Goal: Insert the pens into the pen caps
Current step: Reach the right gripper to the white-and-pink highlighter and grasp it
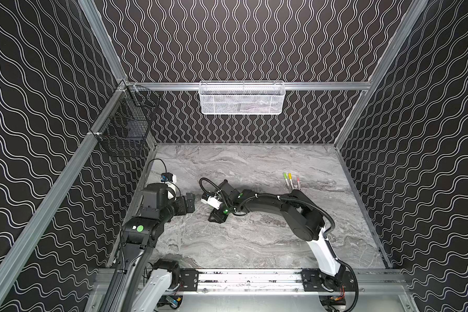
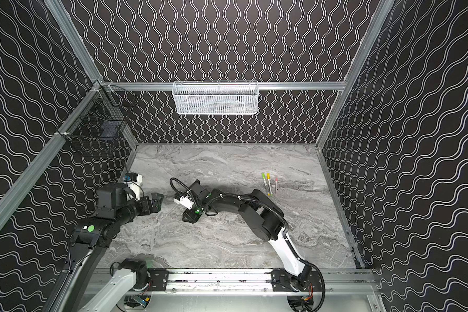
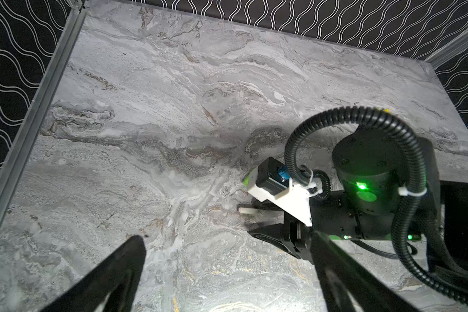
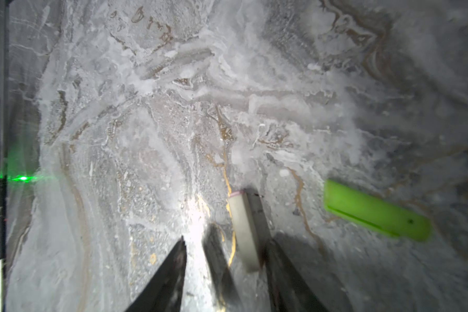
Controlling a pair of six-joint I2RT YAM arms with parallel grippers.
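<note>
Right fingers part-spread around pale cap, touching one only; green cap just outside; left fingers wide apart.

Clear over marble tabletop in upper centre and lower centre of both top views. Obstructed mid-frame by right arm; right of centre by three pens.

A robot lab cell: aluminium frame, patterned walls, marble-print tabletop.
</note>
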